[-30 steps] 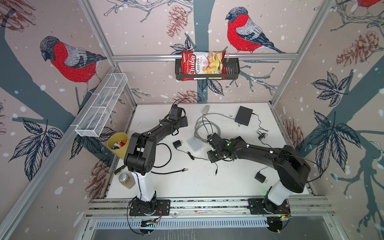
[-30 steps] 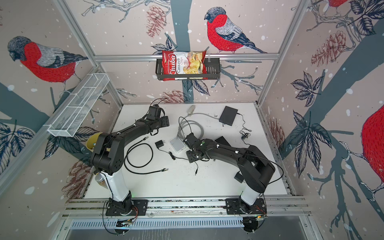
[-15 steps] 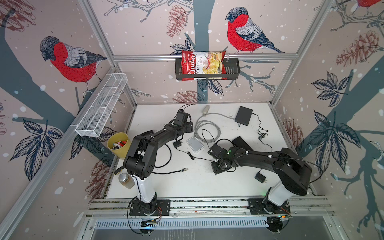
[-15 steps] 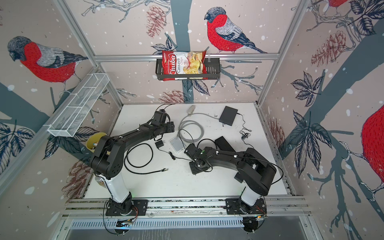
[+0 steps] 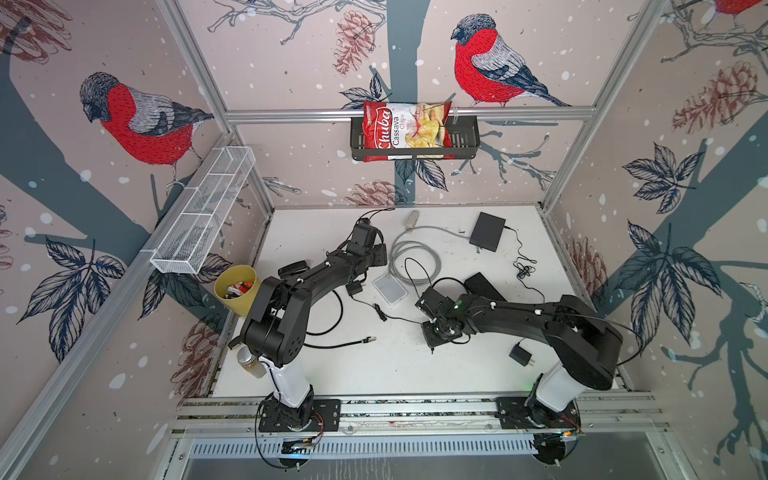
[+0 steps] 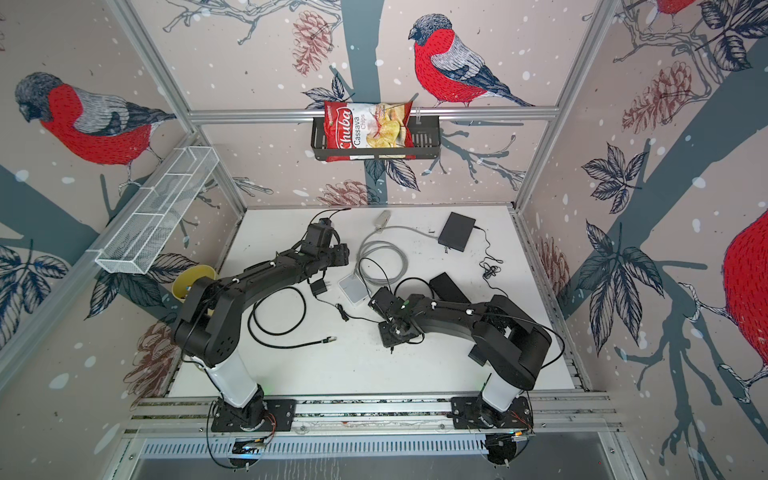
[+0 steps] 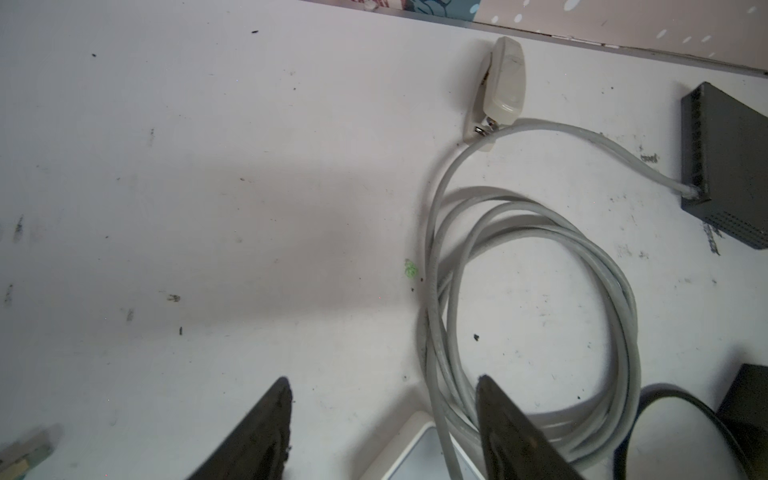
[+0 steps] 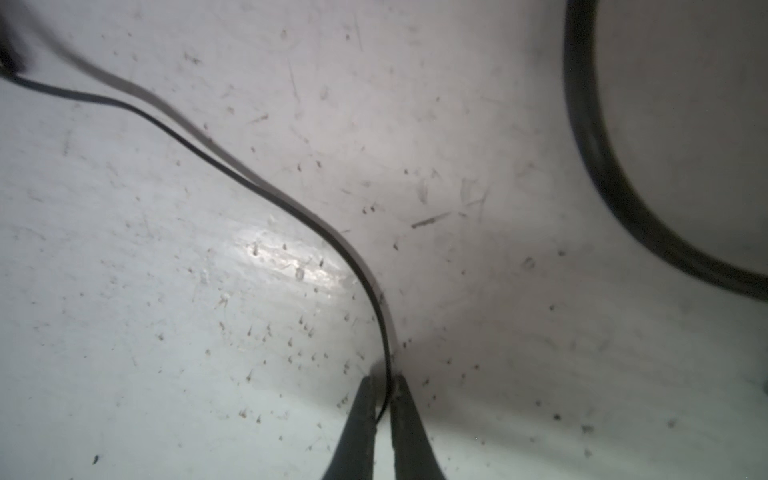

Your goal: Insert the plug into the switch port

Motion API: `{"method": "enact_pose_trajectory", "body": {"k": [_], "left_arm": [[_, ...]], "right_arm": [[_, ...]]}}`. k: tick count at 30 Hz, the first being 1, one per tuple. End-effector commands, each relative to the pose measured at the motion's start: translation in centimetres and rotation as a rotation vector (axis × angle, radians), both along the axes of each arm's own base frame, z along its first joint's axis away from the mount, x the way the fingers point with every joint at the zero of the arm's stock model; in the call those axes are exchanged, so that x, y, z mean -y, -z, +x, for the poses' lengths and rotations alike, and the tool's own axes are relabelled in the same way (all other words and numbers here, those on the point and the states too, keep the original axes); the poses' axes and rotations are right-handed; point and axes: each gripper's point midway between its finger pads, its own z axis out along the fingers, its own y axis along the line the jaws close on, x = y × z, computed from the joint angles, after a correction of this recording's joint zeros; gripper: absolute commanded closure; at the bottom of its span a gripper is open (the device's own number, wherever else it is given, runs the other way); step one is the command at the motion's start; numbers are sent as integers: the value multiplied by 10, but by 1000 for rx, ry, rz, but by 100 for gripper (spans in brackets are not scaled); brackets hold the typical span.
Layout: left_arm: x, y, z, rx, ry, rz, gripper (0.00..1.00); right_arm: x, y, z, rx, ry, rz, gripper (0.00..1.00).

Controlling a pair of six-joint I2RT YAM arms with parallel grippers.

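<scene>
At seven o'clock from the switch (image 5: pixel 487 231), your right gripper (image 8: pixel 385 380) pinches only thin black cable (image 8: pixel 249 180), so the plug (image 5: pixel 432 351) may swing.

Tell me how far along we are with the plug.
Early. Done: right gripper is shut on the thin black cable near its plug. In hand: only that pinch; left gripper is open and empty by the grey coil. Left: carry the plug to the switch at the far side and insert it.

Bullfinch-and-pinecone wallpaper (image 5: pixel 137 120), aluminium frame (image 5: pixel 291 114), scuffed white tabletop (image 5: pixel 395 365).
</scene>
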Motion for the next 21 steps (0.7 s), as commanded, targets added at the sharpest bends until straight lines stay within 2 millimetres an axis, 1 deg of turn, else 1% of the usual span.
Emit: {"method": "enact_pose_trajectory", "body": {"k": [1,2,4,6,8,9,11,13,15,18,19,20,21], "left_arm": [[11,-8,-12,25,15,-37,32],[13,-4,-21,11,23,-41,33],[17,5,-38,-21,36,-56,34],[26,14,-57,-55,70,-89,38],[43,19,-76,-86,146,-142,44],[52,19,-83,-97,180,-161,46],[77,14,-105,-116,278,-207,49],[93,7,-122,-127,334,-252,49],[104,-1,-137,-133,375,-312,49],[128,-8,-165,-161,485,-416,50],[138,-7,-175,-173,524,-437,50],[145,0,-184,-200,543,-442,51],[148,8,-188,-228,544,-435,51]], "right_arm": [[-11,-2,10,-18,12,65,95],[-12,-3,14,-22,29,78,97],[-14,-3,18,-43,64,106,97],[-12,-4,23,-61,102,128,97],[-9,-9,32,-81,160,183,97],[-9,-12,34,-101,185,220,97],[-8,-20,40,-140,246,305,97],[-5,-26,45,-167,303,367,96],[-3,-30,49,-195,355,412,95],[-7,-33,53,-251,413,483,95],[-9,-33,54,-269,426,497,95],[-11,-34,57,-283,444,514,95],[-12,-33,58,-293,458,522,95]]}}
